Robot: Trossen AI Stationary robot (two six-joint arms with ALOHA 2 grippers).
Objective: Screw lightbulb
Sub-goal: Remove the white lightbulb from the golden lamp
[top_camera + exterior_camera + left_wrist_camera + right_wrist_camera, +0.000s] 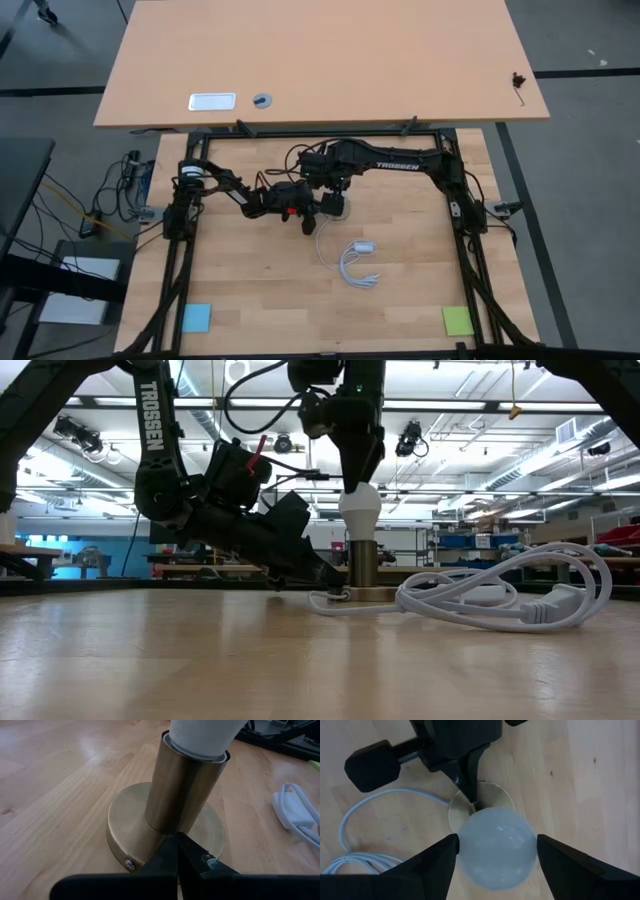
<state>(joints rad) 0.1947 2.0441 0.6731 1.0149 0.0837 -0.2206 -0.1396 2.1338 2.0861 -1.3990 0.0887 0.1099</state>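
While the lightbulb [360, 507] stands upright in the brass socket [362, 563] just right of centre in the low view, the right gripper [352, 472] comes down on it from the top of the frame. In the right wrist view its two dark fingers [432, 862] flank the frosted globe [496, 846] at the bottom of the picture, one on each side and right at the glass, jaws spread wide around the bulb; whether they actually press it cannot be told.

Low and tilted at centre left of the low view, the left gripper [325, 575] points its tip at the foot of the socket. The left wrist view shows its fingers [172, 857] clenched together with no gap, their tip resting on the round brass base plate [125, 827] right against the upright brass tube [182, 790], holding nothing between them. The bulb's white neck [202, 735] enters the tube's mouth at the top of that frame.

A white cord [500, 595] with its plug lies coiled on the wooden table [200, 660] at the right of the low view, its thin cable running to the base plate. In the high view both arms meet near the middle of the frame at the bulb [338, 205], with the cord [358, 262] just below.
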